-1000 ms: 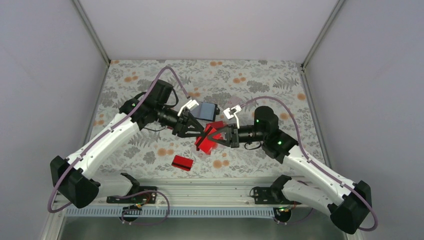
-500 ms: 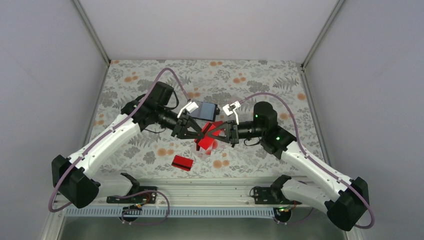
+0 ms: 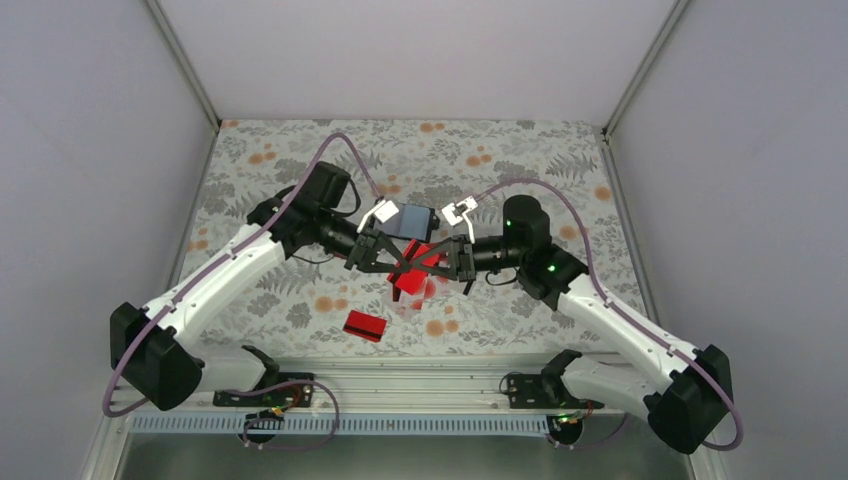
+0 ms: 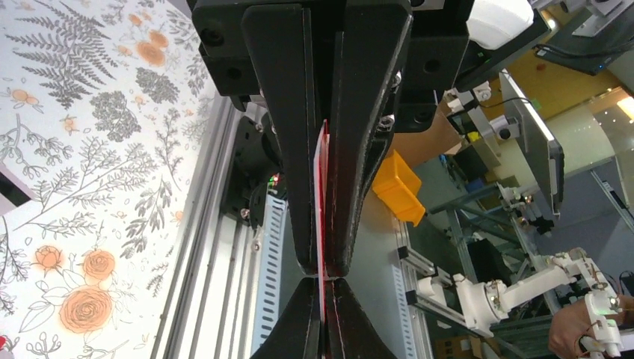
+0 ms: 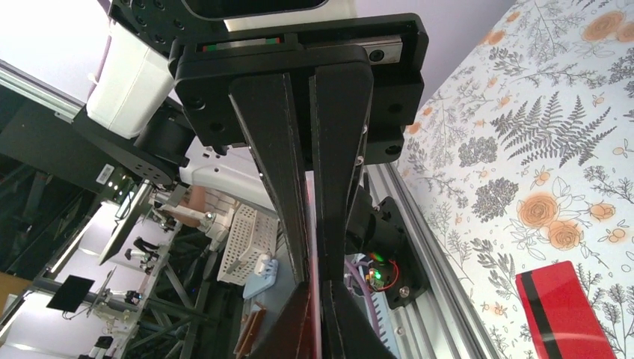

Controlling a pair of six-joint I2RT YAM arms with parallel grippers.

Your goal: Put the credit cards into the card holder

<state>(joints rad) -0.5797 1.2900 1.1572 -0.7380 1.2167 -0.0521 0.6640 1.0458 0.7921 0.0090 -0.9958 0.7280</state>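
Card holder (image 3: 420, 220): left edge hidden behind white camera mount (image 3: 380, 212) of left hand (image 3: 402, 266). Credit card (image 4: 323, 187) pinched there: edge-on sliver in the wrist views, face seen from above. Striped card (image 5: 559, 314) on worktop (image 5: 538, 134): cut off by the right wrist picture's bottom edge. Loose cards (image 3: 412, 288): overlapping, blurred, uncountable.

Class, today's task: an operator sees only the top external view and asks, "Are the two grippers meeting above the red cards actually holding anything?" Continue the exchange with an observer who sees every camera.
Observer: Yes. In the left wrist view the left gripper is shut on a red card, seen edge-on.
Operator: And the other arm?
Observer: The right gripper has its fingertips pinching that same card from the opposite end.
Operator: Any marking on the lone red card?
Observer: The right wrist view shows a black stripe across it.
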